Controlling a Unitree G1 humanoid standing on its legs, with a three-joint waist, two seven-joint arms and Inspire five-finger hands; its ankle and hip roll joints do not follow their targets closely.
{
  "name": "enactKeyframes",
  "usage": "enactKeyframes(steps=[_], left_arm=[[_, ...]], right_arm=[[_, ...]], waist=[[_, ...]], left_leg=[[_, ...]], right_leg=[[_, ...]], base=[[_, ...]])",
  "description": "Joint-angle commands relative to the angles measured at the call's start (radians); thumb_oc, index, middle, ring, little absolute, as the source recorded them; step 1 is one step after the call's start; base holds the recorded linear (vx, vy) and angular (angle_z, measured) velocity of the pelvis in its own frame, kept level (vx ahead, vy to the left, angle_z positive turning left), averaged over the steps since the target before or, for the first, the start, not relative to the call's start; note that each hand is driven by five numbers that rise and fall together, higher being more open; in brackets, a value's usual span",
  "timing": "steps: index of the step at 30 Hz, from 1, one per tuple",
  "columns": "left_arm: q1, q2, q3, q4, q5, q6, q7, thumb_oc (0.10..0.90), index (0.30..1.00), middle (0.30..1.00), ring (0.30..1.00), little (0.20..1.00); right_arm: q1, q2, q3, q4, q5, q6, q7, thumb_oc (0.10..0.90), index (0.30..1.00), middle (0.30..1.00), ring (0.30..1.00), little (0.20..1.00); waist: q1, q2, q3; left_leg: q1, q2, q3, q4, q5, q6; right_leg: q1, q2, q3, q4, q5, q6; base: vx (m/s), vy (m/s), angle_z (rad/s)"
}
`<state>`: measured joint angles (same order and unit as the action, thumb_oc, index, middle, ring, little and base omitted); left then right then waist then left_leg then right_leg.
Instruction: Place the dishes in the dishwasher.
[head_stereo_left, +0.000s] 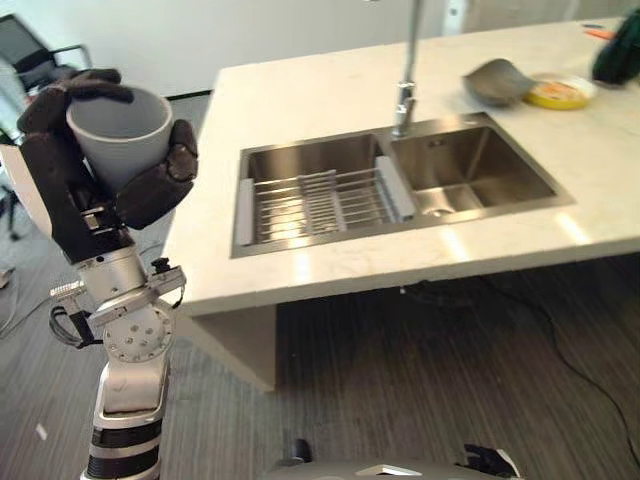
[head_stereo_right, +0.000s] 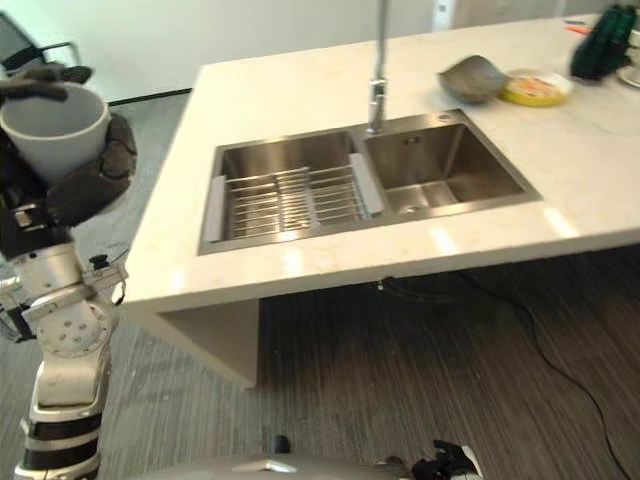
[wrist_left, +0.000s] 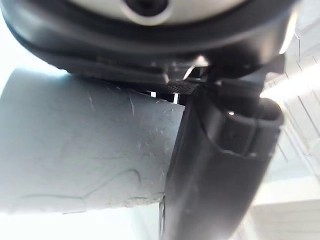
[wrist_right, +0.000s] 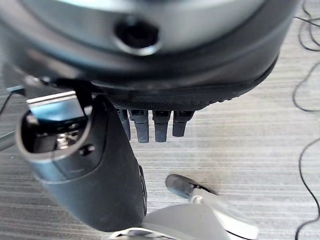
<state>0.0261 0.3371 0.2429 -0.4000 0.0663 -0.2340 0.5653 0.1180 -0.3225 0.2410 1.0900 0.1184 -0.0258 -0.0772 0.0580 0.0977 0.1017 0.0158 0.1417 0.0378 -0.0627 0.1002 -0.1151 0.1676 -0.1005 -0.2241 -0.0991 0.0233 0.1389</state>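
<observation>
My left hand (head_stereo_left: 57, 192) is raised at the far left, beside the counter's end, with its fingers and thumb curled round a plain grey cup (head_stereo_left: 119, 136). The cup stands upright with its mouth up and looks empty. In the left wrist view the cup's rough grey wall (wrist_left: 80, 150) lies against the thumb. My right hand (wrist_right: 95, 175) hangs over the striped floor, its fingers (wrist_right: 150, 125) straight, holding nothing. On the counter's far right lie a tilted grey bowl (head_stereo_left: 497, 82) and a yellow plate (head_stereo_left: 560, 92).
A pale stone counter (head_stereo_left: 320, 95) holds a steel double sink, with a wire rack (head_stereo_left: 318, 203) in its left basin and a tall tap (head_stereo_left: 405, 100) behind. A dark green object (head_stereo_left: 618, 48) sits at the far right corner. A dark chair (head_stereo_left: 30, 50) stands behind my left hand.
</observation>
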Motion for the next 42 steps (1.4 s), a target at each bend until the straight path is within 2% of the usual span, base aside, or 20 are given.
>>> enactKeyframes(steps=[1, 3, 5, 8, 11, 12, 13, 17, 18, 20, 23, 24, 25, 26, 29, 30, 31, 35, 40, 42], left_arm=[[-0.053, 0.069, 0.112, -0.018, 0.010, -0.106, 0.077, 0.400, 0.300, 0.300, 0.300, 0.300], [-0.021, 0.061, 0.119, -0.028, 0.026, -0.103, 0.083, 0.400, 0.300, 0.300, 0.300, 0.300], [0.066, 0.060, 0.122, -0.049, 0.072, -0.108, 0.099, 0.400, 0.300, 0.300, 0.300, 0.300], [0.084, 0.066, 0.124, -0.057, 0.076, -0.105, 0.092, 0.400, 0.300, 0.300, 0.300, 0.300], [0.089, 0.069, 0.083, -0.082, 0.074, -0.097, 0.055, 0.400, 0.300, 0.300, 0.300, 0.300], [0.090, 0.070, 0.083, -0.083, 0.074, -0.096, 0.055, 0.400, 0.300, 0.300, 0.300, 0.300], [0.088, 0.082, 0.084, -0.076, 0.085, -0.091, 0.054, 0.400, 0.300, 0.300, 0.300, 0.300], [0.087, 0.083, 0.084, -0.076, 0.086, -0.091, 0.054, 0.400, 0.300, 0.300, 0.300, 0.300], [0.080, 0.096, 0.054, -0.074, 0.105, -0.074, 0.067, 0.400, 0.300, 0.300, 0.300, 0.300], [0.069, 0.096, 0.035, -0.079, 0.130, -0.058, 0.071, 0.400, 0.300, 0.300, 0.300, 0.300], [0.072, 0.104, 0.052, -0.093, 0.149, -0.052, 0.086, 0.400, 0.300, 0.300, 0.300, 0.300], [0.073, 0.109, 0.051, -0.103, 0.145, -0.046, 0.087, 0.400, 0.300, 0.300, 0.300, 0.300], [0.064, 0.118, 0.031, -0.105, 0.134, -0.048, 0.080, 0.400, 0.300, 0.300, 0.300, 0.300], [0.037, 0.130, -0.006, -0.101, 0.123, -0.050, 0.073, 0.400, 0.300, 0.300, 0.300, 0.300], [-0.033, 0.136, -0.098, -0.049, 0.108, -0.051, 0.065, 0.400, 0.300, 0.300, 0.300, 0.300], [-0.063, 0.136, -0.121, -0.028, 0.109, -0.048, 0.054, 0.400, 0.300, 0.300, 0.300, 0.300], [-0.082, 0.140, -0.131, -0.016, 0.114, -0.049, 0.045, 0.400, 0.300, 0.300, 0.300, 0.300], [-0.087, 0.150, -0.137, 0.028, 0.106, -0.044, 0.033, 0.400, 0.300, 0.300, 0.300, 0.300], [-0.085, 0.150, -0.137, 0.025, 0.107, -0.043, 0.032, 0.400, 0.300, 0.300, 0.300, 0.300], [0.014, 0.123, -0.071, 0.084, 0.021, -0.047, -0.018, 0.400, 0.300, 0.300, 0.300, 0.300]], right_arm=[[-0.106, 0.011, -0.006, -0.070, -0.037, -0.048, -0.036, 0.800, 0.900, 0.900, 0.900, 0.900], [-0.105, -0.010, -0.003, -0.094, -0.067, -0.053, -0.046, 0.800, 0.900, 0.900, 0.900, 0.900], [-0.104, -0.087, -0.021, -0.208, -0.151, -0.063, -0.090, 0.800, 0.900, 0.900, 0.900, 0.900], [-0.093, -0.113, -0.020, -0.257, -0.182, -0.068, -0.094, 0.800, 0.900, 0.900, 0.900, 0.900], [-0.068, -0.098, -0.054, -0.245, -0.177, -0.061, -0.115, 0.800, 0.900, 0.900, 0.900, 0.900], [-0.068, -0.097, -0.054, -0.244, -0.177, -0.062, -0.116, 0.800, 0.900, 0.900, 0.900, 0.900], [-0.066, -0.086, -0.067, -0.225, -0.166, -0.060, -0.121, 0.800, 0.900, 0.900, 0.900, 0.900], [-0.067, -0.084, -0.067, -0.223, -0.166, -0.061, -0.121, 0.800, 0.900, 0.900, 0.900, 0.900], [-0.067, 0.005, -0.121, -0.153, -0.080, -0.049, -0.148, 0.800, 0.900, 0.900, 0.900, 0.900], [-0.083, 0.063, -0.105, -0.141, -0.077, -0.046, -0.153, 0.800, 0.900, 0.900, 0.900, 0.900], [-0.060, 0.108, -0.096, -0.142, -0.077, -0.042, -0.144, 0.800, 0.900, 0.900, 0.900, 0.900], [-0.039, 0.123, -0.107, -0.167, -0.066, -0.042, -0.147, 0.800, 0.900, 0.900, 0.900, 0.900], [-0.035, 0.126, -0.115, -0.182, -0.056, -0.043, -0.150, 0.800, 0.900, 0.900, 0.900, 0.900], [-0.043, 0.128, -0.103, -0.186, -0.050, -0.045, -0.148, 0.800, 0.900, 0.900, 0.900, 0.900], [-0.045, 0.132, -0.075, -0.213, 0.009, -0.070, -0.129, 0.800, 0.900, 0.900, 0.900, 0.900], [-0.039, 0.130, -0.074, -0.207, 0.037, -0.078, -0.126, 0.800, 0.900, 0.900, 0.900, 0.900], [-0.036, 0.134, -0.067, -0.204, 0.053, -0.081, -0.123, 0.800, 0.900, 0.900, 0.900, 0.900], [-0.045, 0.144, -0.051, -0.181, 0.069, -0.081, -0.122, 0.800, 0.900, 0.900, 0.900, 0.900], [-0.044, 0.145, -0.052, -0.181, 0.070, -0.082, -0.122, 0.800, 0.900, 0.900, 0.900, 0.900], [-0.076, 0.121, -0.081, -0.141, 0.086, -0.066, -0.119, 0.800, 0.900, 0.900, 0.900, 0.900]], waist=[[0.087, -0.051, 0.076], [0.111, -0.043, 0.073], [0.170, -0.032, 0.089], [0.175, -0.032, 0.096], [0.107, -0.091, 0.062], [0.105, -0.091, 0.064], [0.095, -0.099, 0.056], [0.093, -0.100, 0.059], [0.074, -0.091, 0.005], [0.073, -0.095, 0.002], [0.081, -0.103, 0.009], [0.064, -0.103, 0.019], [0.032, -0.113, 0.032], [-0.005, -0.120, 0.042], [-0.093, -0.126, 0.047], [-0.107, -0.127, 0.057], [-0.107, -0.131, 0.057], [-0.096, -0.173, 0.031], [-0.101, -0.175, 0.032], [-0.056, -0.179, -0.015]], left_leg=[[-0.063, -0.032, -0.098, 0.149, -0.003, -0.067], [-0.101, -0.035, -0.121, 0.139, 0.035, -0.078], [-0.157, -0.021, -0.116, 0.072, 0.098, -0.101], [-0.190, -0.024, -0.091, 0.079, 0.107, -0.091], [-0.089, 0.060, 0.278, 0.258, -0.051, -0.053], [-0.090, 0.061, 0.275, 0.264, -0.056, -0.052], [-0.051, 0.077, 0.340, 0.287, -0.079, -0.052], [-0.050, 0.077, 0.338, 0.290, -0.081, -0.052], [0.058, 0.046, 0.450, 0.169, -0.155, -0.021], [0.069, -0.001, 0.379, 0.116, -0.171, 0.025], [0.086, -0.037, 0.354, 0.084, -0.184, 0.066], [0.116, -0.069, 0.315, 0.065, -0.215, 0.100], [0.126, -0.094, 0.264, 0.055, -0.220, 0.116], [0.131, -0.100, 0.215, 0.029, -0.209, 0.120], [0.114, -0.100, 0.056, -0.019, -0.142, 0.098], [0.105, -0.109, -0.001, -0.014, -0.127, 0.096], [0.102, -0.110, -0.036, -0.017, -0.134, 0.091], [0.083, -0.113, -0.110, -0.019, -0.139, 0.074], [0.077, -0.116, -0.115, -0.016, -0.129, 0.074], [0.081, -0.112, -0.111, -0.010, -0.130, 0.056]], right_leg=[[0.006, -0.026, -0.048, 0.012, -0.114, -0.041], [-0.002, -0.029, -0.090, 0.012, -0.110, -0.039], [-0.002, -0.047, -0.196, 0.012, -0.124, -0.039], [-0.015, -0.047, -0.240, 0.012, -0.114, -0.042], [-0.028, -0.060, -0.454, 0.028, -0.114, -0.087], [-0.024, -0.059, -0.457, 0.027, -0.114, -0.086], [-0.027, -0.072, -0.510, 0.038, -0.110, -0.093], [-0.024, -0.072, -0.512, 0.039, -0.111, -0.092], [-0.022, -0.116, -0.688, 0.101, -0.066, -0.091], [-0.007, -0.163, -0.714, 0.166, -0.029, -0.052], [-0.005, -0.229, -0.742, 0.276, 0.001, -0.012], [-0.023, -0.307, -0.723, 0.437, 0.048, 0.044], [-0.066, -0.338, -0.614, 0.512, 0.083, 0.083], [-0.144, -0.320, -0.436, 0.565, 0.085, 0.100], [-0.285, -0.009, 0.051, 0.495, -0.050, 0.041], [-0.304, 0.030, 0.138, 0.458, -0.049, 0.027], [-0.306, 0.025, 0.163, 0.402, -0.061, 0.012], [-0.207, 0.008, 0.116, 0.220, -0.066, -0.003], [-0.204, 0.005, 0.109, 0.210, -0.053, -0.004], [-0.097, -0.005, 0.071, 0.092, -0.043, -0.018]], base=[[-0.05, -0.113, 0.83], [-0.10, -0.064, 1.17], [-0.15, -0.067, 1.53], [-0.21, -0.154, 1.65], [-0.24, -0.269, 2.03], [-0.21, -0.076, 2.56], [-0.08, 0.003, 2.99], [-0.05, 0.056, 1.10], [-0.06, 0.341, -0.43], [0.04, 0.428, 1.54], [0.11, 0.301, 1.69], [0.21, 0.323, 0.24], [0.21, 0.312, 0.97], [-0.01, 0.111, 1.70], [0.07, -0.020, 2.21], [0.18, -0.075, 2.12], [0.16, -0.119, 2.32], [0.11, -0.119, 1.72], [0.01, -0.039, 0.55], [0.21, -0.221, -0.35]])
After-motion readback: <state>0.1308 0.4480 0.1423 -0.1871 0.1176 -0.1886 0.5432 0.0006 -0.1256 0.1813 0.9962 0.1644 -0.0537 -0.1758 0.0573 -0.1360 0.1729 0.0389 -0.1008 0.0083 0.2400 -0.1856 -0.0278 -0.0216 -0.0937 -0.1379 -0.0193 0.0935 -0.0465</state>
